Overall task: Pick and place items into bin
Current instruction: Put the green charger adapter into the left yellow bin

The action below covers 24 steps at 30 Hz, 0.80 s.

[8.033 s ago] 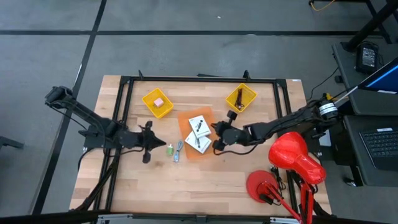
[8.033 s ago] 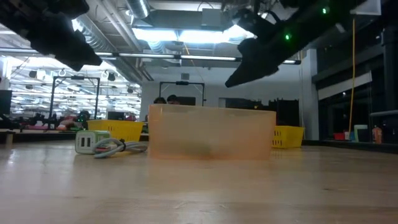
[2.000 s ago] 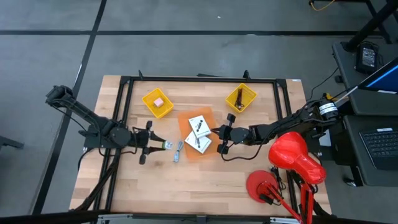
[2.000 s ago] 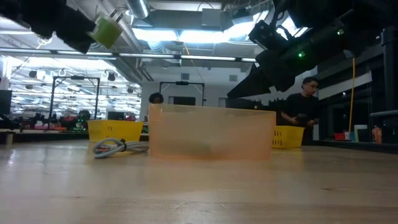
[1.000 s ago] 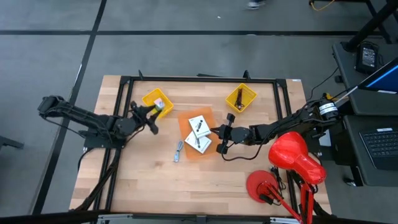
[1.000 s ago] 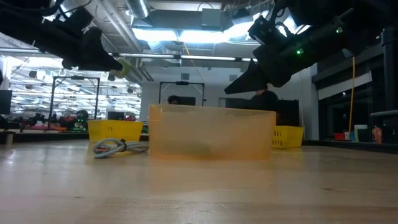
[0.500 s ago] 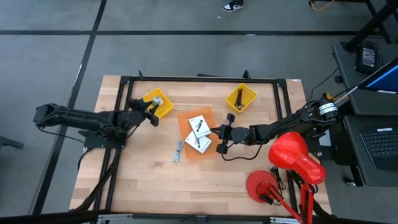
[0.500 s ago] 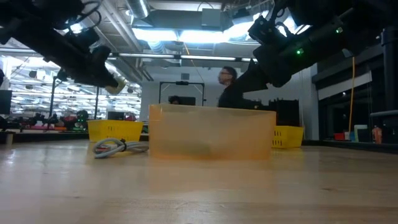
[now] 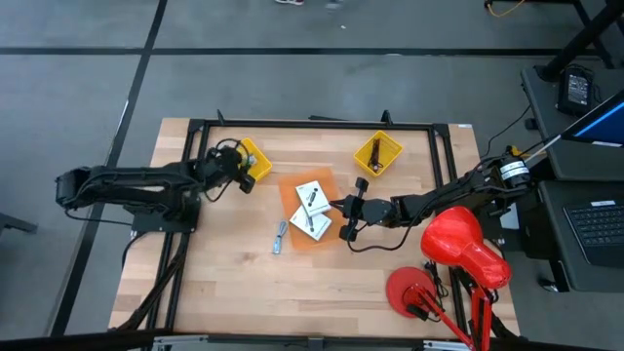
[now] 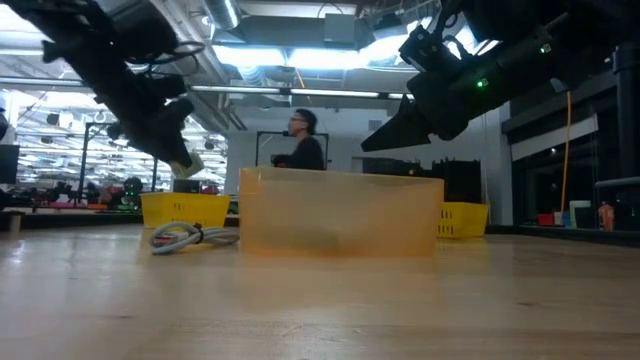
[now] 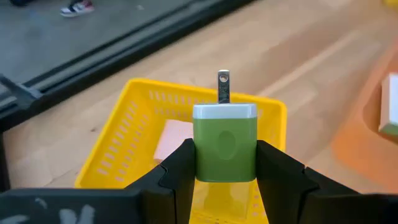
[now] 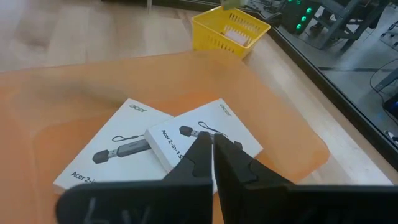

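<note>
The left gripper (image 11: 225, 163), clamped on the green charger (image 11: 224, 143), has moved over the yellow bin (image 11: 112, 163) holding a pink block (image 11: 173, 138). Release looks next. The right gripper (image 12: 213, 152) hovers well away from it, jaws together, above white cards (image 12: 155, 147).

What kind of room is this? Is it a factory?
Probably a robot lab or workshop, not a home. Long ceiling lights and exposed pipes run overhead, a laptop sits on a desk beside the wooden table, and a person stands in the open hall behind.

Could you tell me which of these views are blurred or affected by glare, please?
Low view: bright ceiling lights glare behind the dark, silhouetted arms, and the orange bin looks hazy. Left wrist view: the green cube is sharp, the floor behind soft. Right wrist view: the near fingers blur.
</note>
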Motion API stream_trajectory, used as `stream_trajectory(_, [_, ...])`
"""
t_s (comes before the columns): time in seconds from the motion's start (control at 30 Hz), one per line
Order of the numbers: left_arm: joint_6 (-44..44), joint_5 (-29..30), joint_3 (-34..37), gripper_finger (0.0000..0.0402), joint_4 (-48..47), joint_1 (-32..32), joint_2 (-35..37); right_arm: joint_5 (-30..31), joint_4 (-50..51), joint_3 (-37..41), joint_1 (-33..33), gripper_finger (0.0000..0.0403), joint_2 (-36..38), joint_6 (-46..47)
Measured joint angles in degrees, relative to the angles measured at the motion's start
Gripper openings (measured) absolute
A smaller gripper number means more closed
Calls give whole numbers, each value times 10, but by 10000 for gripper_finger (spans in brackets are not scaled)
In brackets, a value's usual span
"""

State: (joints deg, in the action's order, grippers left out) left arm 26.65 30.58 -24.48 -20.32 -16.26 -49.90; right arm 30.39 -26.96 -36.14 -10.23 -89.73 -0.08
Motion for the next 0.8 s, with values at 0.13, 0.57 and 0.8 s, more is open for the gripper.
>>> stream_trajectory(0.13, [-40, -57, -31, 134, -14, -28, -41, 0, 0, 0, 0, 0, 0, 0])
stream_trajectory(0.57, [-103, -129, -85, 135, -78, -74, -160, 0, 0, 0, 0, 0, 0, 0])
stream_trajectory(0.8, [-110, -132, -85, 135, -78, -75, -180, 0, 0, 0, 0, 0, 0, 0])
